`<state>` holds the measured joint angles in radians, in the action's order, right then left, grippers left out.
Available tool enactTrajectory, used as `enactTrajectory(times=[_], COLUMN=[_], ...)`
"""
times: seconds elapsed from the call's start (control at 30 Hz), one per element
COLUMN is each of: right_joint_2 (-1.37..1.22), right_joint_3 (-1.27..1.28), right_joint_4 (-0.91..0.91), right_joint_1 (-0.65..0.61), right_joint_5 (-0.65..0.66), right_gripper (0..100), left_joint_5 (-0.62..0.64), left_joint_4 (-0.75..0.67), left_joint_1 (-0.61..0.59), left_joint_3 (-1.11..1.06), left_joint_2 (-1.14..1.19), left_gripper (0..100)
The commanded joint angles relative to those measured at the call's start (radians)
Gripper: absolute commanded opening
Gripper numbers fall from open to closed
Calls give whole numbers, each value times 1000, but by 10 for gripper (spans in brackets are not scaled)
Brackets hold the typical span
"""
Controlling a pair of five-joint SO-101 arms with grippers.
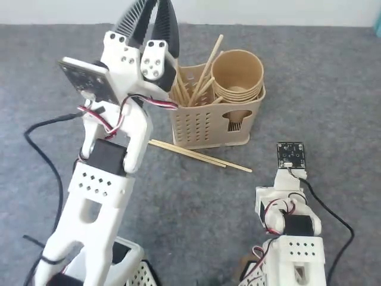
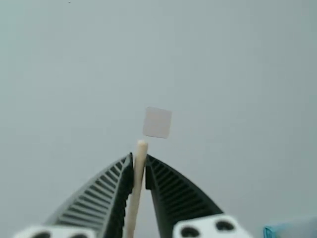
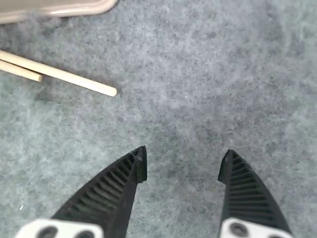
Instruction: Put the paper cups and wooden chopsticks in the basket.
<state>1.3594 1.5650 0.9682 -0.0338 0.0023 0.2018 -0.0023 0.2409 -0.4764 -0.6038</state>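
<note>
The beige perforated basket (image 1: 205, 128) stands at the middle back, holding stacked paper cups (image 1: 237, 74) and several wooden chopsticks (image 1: 193, 86). Two more chopsticks (image 1: 199, 155) lie flat on the grey mat just in front of it, their ends (image 3: 64, 77) visible in the right wrist view. My left gripper (image 1: 153, 5) is raised high, left of the basket and pointing up; it (image 2: 139, 157) is shut on a single chopstick (image 2: 140, 171) that pokes out past the tips. My right gripper (image 3: 183, 166) stands open low over bare mat, to the right of the lying chopsticks.
A black cable (image 1: 41, 149) loops over the mat at the left. The basket's bottom corner (image 3: 49, 7) lies close ahead of the right gripper. A pale wall with a small square patch (image 2: 157, 122) is behind the raised left gripper.
</note>
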Motion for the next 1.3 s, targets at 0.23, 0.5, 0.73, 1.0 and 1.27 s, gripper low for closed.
enactTrajectory(times=[0.23, 0.5, 0.73, 1.0, 1.27], right_joint_2=[19, 19, 19, 19, 19], right_joint_3=[-20, -20, -20, -18, -18], right_joint_4=[-2, -2, -2, -2, -2], right_joint_1=[21, 21, 21, 21, 19], right_joint_5=[14, 14, 14, 14, 14], right_gripper=[245, 245, 245, 245, 245], left_joint_5=[94, 80, -3, -2, 8], left_joint_4=[121, 120, 0, -118, 377], left_joint_1=[2, 11, 9, 3, -101], left_joint_3=[294, 157, -108, -246, -133], left_joint_2=[43, 49, 48, 48, -133], left_gripper=[11, 11, 11, 111, 430])
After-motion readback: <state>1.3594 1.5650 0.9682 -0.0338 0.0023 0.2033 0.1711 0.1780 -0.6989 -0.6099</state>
